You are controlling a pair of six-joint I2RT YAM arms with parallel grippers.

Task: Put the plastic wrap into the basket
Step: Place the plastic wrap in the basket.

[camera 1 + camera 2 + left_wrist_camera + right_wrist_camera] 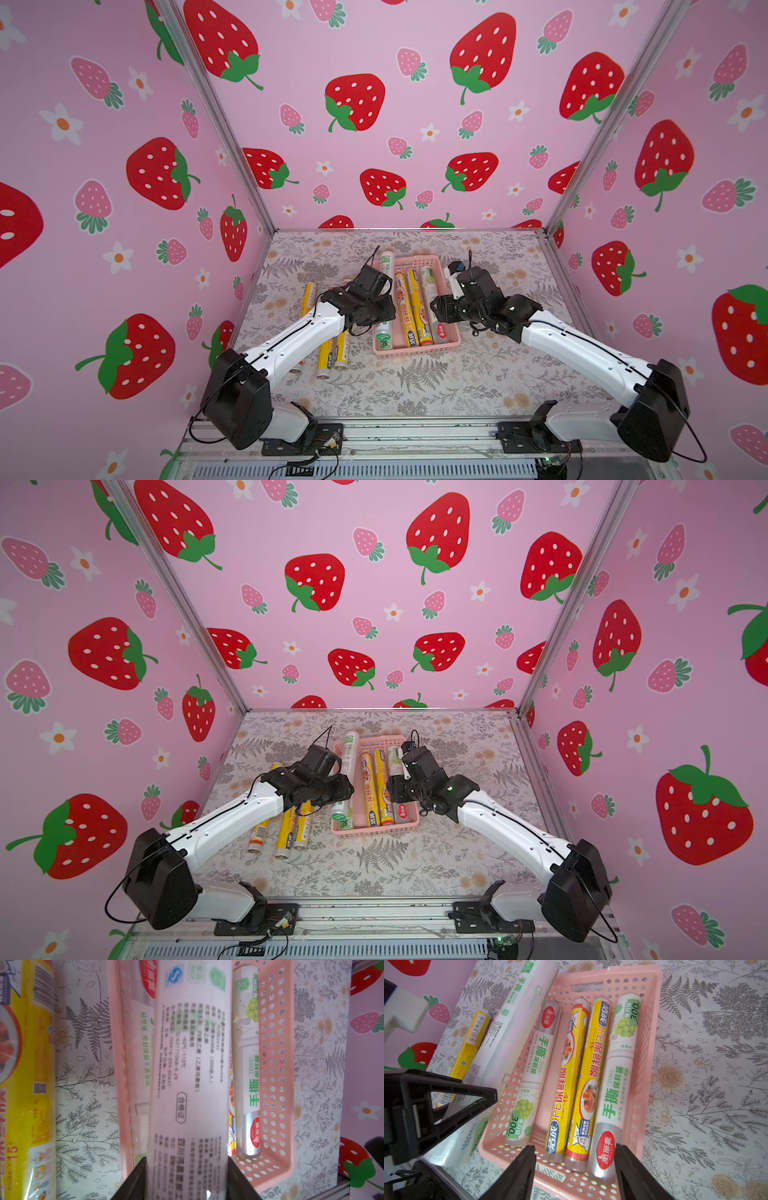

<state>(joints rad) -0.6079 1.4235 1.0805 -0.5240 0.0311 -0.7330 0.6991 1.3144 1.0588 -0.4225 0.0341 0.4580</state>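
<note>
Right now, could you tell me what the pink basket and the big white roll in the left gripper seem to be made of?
Basket: looks like moulded plastic, smooth, pale pink, faintly shiny; round holes in thin walls suggest it.
White roll: probably glossy printed film over wound wrap, since light glints on it; core hidden.

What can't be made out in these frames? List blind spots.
- Left gripper: partly hidden by the white roll in the left wrist view, which shows only its finger ends.
- Large white green-printed plastic wrap roll: whether it touches the pale-pink perforated plastic basket rim; the roll itself covers that spot in the left wrist view.
- Yellow plastic wrap rolls on the table: middles hidden under the left arm in both top views.
</note>
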